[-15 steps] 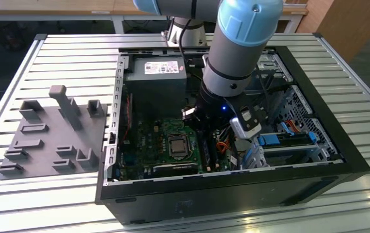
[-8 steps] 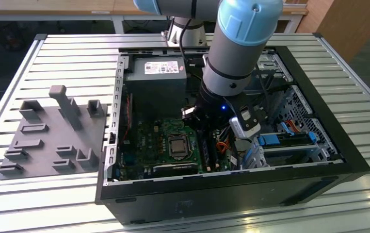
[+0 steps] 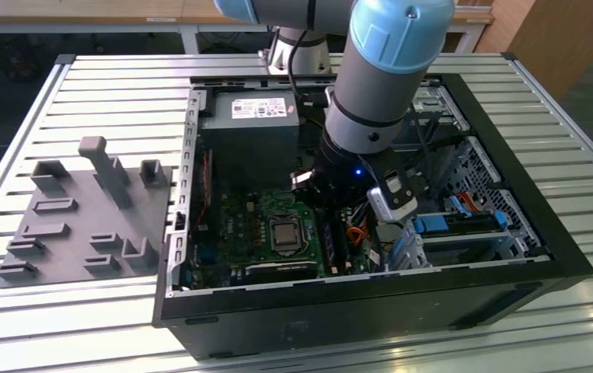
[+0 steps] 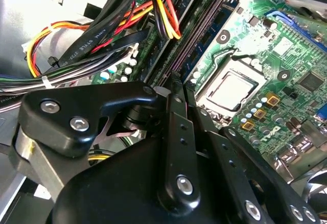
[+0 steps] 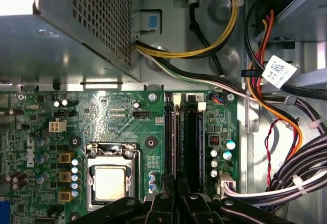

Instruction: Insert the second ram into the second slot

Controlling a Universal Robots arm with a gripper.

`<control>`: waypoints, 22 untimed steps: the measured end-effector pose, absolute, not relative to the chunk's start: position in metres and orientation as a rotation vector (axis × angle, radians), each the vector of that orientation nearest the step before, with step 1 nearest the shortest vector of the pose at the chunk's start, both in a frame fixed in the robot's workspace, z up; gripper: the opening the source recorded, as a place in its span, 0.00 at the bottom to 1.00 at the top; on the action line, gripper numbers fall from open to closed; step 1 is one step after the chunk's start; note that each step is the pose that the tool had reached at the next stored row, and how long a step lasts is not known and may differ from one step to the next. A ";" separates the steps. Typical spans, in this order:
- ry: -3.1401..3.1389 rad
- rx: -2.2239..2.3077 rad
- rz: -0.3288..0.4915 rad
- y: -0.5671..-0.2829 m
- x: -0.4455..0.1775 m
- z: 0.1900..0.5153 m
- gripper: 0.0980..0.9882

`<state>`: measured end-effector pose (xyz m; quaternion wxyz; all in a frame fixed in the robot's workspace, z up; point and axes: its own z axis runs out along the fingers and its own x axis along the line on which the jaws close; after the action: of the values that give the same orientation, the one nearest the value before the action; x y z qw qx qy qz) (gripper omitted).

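My gripper [image 5: 176, 198] [image 4: 181, 101] is low inside the open computer case [image 3: 545, 233], over the two memory slots on the green motherboard [image 5: 117, 117]. Its black fingers [image 5: 162, 203] stand close together. A thin strip runs edge-on from under the fingertips: the second ram [image 5: 173, 137] [image 4: 196, 38]. It lies in line with the slot nearer the processor socket [image 5: 110, 180]. The wider black slot [image 5: 194, 142] beside it looks dark along its length. In the exterior view the arm's wrist [image 3: 364, 167] partly covers the gripper and the slots.
The grey power supply [image 5: 76, 25] [image 3: 249, 116] stands past the slots' far ends. Cable bundles [image 5: 276, 132] [image 4: 102, 35] crowd the side away from the socket. Blue drive brackets [image 3: 447, 225] sit toward the exterior view's right. A grey fixture plate [image 3: 78, 225] lies outside the case on the slatted table.
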<state>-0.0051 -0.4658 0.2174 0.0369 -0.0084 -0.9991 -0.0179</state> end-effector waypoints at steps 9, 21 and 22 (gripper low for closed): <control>-3.067 -0.025 -0.055 -0.466 -0.004 0.222 0.04; -3.063 -0.014 -0.049 -0.466 -0.002 0.221 0.04; -3.063 -0.014 -0.049 -0.466 -0.002 0.221 0.04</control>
<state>-0.0017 -0.4662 0.2210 0.0393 -0.0045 -0.9991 -0.0159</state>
